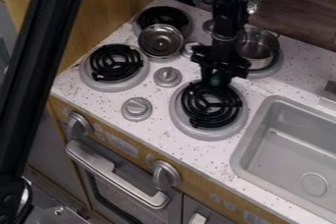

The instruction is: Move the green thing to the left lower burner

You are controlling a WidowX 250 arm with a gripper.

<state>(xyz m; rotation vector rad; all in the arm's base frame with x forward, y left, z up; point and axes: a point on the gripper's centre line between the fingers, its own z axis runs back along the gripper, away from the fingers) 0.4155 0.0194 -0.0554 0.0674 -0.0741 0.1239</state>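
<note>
Jaws abv R lower burner (211, 106) | spread/pinching: can't tell | 1 green thing (216, 79) mostly hidden | arm (227, 21) part-blocks pot (261, 51)

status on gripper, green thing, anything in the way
Gripper over right lower burner. Green thing at its tip, grip unclear. Knob stands between there and left lower burner, maybe in the way.

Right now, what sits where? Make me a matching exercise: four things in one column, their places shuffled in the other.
1. Pot
2. Sink
3. Oven handle
4. Robot's hand

A. Above the front right burner
B. Across the oven's front, below the stovetop
C. On the back right burner
D. Sunk into the counter

Pairs: 1-C, 2-D, 3-B, 4-A
</note>
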